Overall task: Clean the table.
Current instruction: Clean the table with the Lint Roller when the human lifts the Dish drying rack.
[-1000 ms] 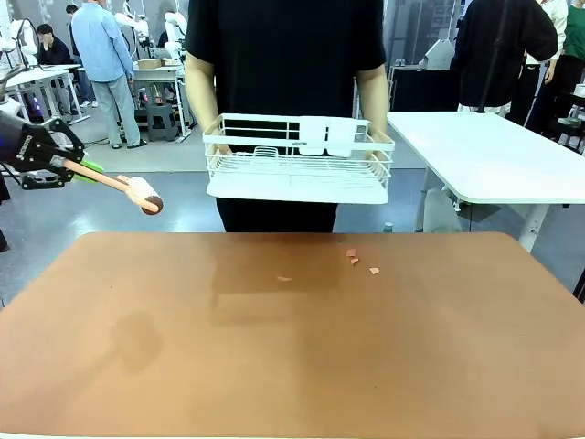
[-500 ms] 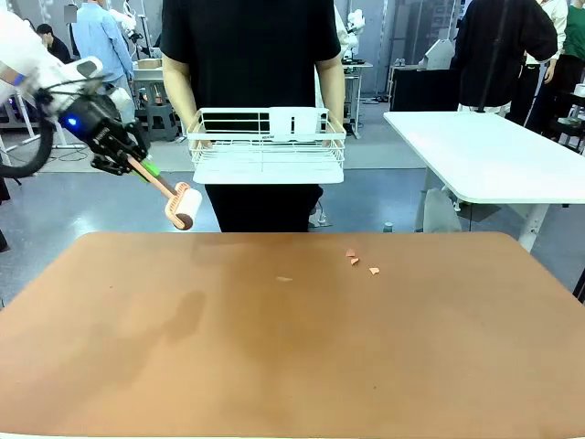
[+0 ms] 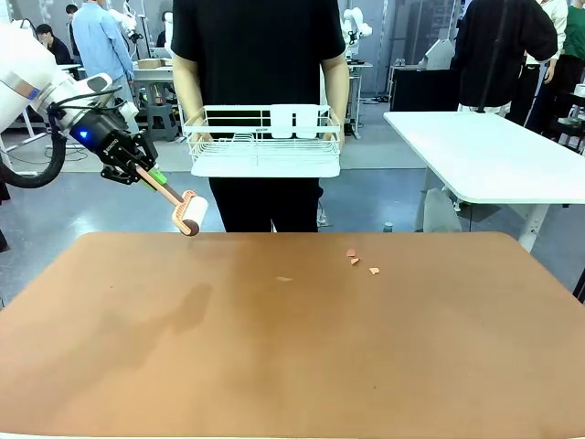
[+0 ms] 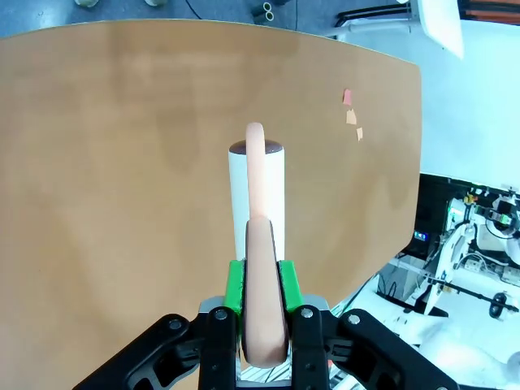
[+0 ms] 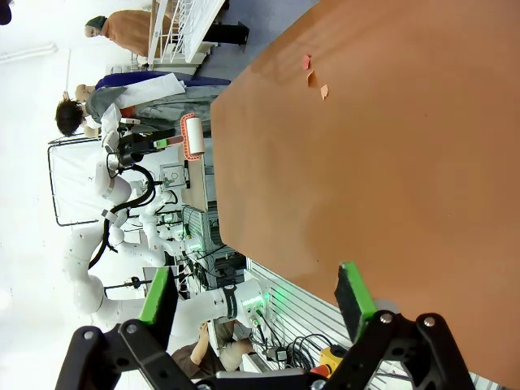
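Observation:
The reddish-brown table (image 3: 292, 366) has a few small orange scraps (image 3: 353, 258) near its far edge, right of the middle, and one more scrap (image 3: 284, 279) nearer the centre. My left gripper (image 3: 144, 171) hangs above the far left corner, shut on the pink handle of a lint roller (image 3: 190, 216), whose white roll points down toward the table. In the left wrist view the green pads (image 4: 236, 286) clamp the lint roller's handle (image 4: 264, 325) above the table (image 4: 122, 179). In the right wrist view my right gripper (image 5: 256, 301) stands open above the table (image 5: 406, 179), holding nothing.
A person stands at the far edge holding a white dish rack (image 3: 262, 137) in both hands just beyond the table. A white-topped table (image 3: 484, 151) stands at the back right. Other people stand farther off.
My left arm has swung in from the far left toward the table's far left corner, tilting the lint roller downward. The person with the dish rack has shifted left.

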`<state>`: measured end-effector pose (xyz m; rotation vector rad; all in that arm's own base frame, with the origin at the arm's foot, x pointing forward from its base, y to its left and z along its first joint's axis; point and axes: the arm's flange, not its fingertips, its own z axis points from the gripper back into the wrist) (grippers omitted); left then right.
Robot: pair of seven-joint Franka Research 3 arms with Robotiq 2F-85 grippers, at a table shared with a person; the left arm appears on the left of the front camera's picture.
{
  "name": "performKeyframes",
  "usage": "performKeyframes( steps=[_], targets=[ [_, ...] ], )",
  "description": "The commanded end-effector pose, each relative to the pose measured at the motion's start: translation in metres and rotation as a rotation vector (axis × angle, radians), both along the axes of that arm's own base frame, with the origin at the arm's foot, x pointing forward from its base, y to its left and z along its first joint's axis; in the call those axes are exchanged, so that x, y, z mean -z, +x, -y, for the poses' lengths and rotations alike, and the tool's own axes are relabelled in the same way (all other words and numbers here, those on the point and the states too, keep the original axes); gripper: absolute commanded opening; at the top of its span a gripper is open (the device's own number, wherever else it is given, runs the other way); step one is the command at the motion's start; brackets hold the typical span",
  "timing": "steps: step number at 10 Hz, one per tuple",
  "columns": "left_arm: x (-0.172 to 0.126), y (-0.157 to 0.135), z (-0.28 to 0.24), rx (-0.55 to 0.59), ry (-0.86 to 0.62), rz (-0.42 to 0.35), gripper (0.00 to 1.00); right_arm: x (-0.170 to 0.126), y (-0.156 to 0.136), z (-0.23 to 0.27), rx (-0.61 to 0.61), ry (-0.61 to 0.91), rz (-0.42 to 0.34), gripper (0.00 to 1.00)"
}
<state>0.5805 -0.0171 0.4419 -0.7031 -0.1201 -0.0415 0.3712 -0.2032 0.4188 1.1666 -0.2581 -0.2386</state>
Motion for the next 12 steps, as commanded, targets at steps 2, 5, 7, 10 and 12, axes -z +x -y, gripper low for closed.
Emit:
performKeyframes(
  steps=[2,5,7,10,12],
  targets=[
    [0.000,-0.001,0.003,0.010,0.006,0.004,0.21,-0.004,-0.001,-0.001,-0.002,0.005,0.022,1.00],
    [0.000,-0.001,0.003,0.010,0.006,0.004,0.21,-0.004,-0.001,-0.001,-0.002,0.005,0.022,1.00],
    [0.013,0.003,0.030,0.041,-0.001,-0.018,0.21,-0.004,-0.001,-0.001,-0.002,0.005,0.022,1.00],
    [0.050,0.024,0.119,0.095,-0.032,-0.065,0.21,-0.004,-0.001,-0.001,-0.002,0.005,0.022,1.00],
    [0.075,0.038,0.174,0.101,-0.086,-0.096,0.21,-0.004,-0.001,-0.001,-0.002,0.005,0.022,1.00]
  ],
)
